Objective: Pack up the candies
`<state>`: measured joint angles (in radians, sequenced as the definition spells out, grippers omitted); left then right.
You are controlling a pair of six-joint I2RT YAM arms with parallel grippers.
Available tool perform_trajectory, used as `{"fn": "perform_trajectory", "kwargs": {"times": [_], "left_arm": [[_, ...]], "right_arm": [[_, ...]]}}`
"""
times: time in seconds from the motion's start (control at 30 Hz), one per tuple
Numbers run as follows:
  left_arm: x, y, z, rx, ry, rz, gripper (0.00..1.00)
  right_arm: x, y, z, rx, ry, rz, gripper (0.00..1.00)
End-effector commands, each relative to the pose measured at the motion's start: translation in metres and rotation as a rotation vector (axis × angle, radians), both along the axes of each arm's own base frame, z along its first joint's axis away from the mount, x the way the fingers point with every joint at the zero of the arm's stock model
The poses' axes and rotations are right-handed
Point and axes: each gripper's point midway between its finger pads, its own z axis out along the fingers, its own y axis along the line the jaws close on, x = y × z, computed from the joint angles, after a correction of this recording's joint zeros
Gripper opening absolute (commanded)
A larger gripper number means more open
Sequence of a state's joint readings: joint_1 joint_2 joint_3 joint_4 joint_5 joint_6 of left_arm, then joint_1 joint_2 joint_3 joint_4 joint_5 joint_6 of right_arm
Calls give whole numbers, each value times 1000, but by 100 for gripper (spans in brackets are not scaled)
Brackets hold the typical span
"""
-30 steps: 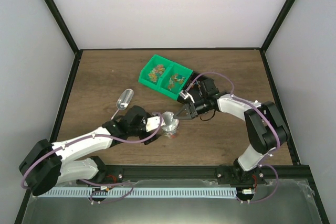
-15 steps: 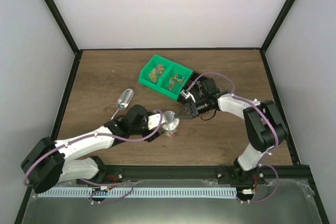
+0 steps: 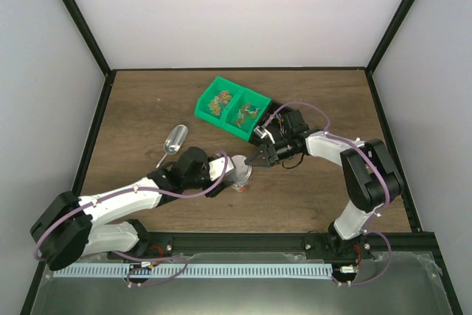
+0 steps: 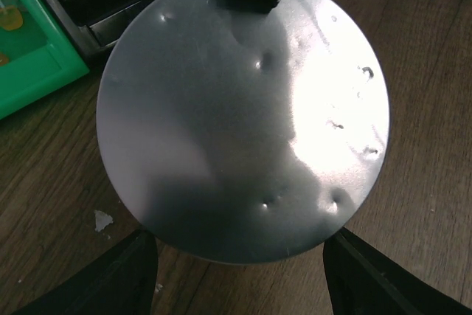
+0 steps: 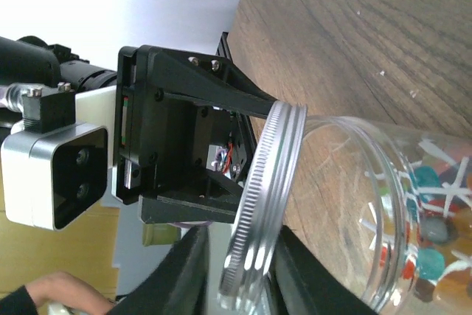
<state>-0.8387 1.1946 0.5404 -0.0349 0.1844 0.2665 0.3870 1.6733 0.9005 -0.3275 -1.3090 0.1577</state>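
The candies [image 5: 428, 256] lie in the jar [image 5: 354, 182] at mid-table, so capping looks like the step in hand. The left gripper [image 4: 243, 256] clamps the lid [image 4: 243, 108] across its width; the right gripper [image 5: 243, 263] straddles the rim, contact unclear. Next likely needs the lid twisted down square
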Motion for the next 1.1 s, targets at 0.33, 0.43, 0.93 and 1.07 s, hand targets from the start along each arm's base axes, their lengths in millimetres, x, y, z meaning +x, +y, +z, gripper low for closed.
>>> {"fn": "perform_trajectory", "kwargs": {"times": [0.33,0.43,0.93,1.07], "left_arm": [[8,-10,14,-47,-20,12,62],[7,-11,14,-48,-20,10,62],[10,-15,20,-56,-19,6,61],[10,-16,15,-44,-16,-1,61]], "right_arm": [[24,-5,14,-43,-102,-55,55],[29,-8,13,-56,-115,-73,57],[39,-19,-10,-192,-181,-123,81],[28,-17,-21,-215,-189,-92,80]]}}
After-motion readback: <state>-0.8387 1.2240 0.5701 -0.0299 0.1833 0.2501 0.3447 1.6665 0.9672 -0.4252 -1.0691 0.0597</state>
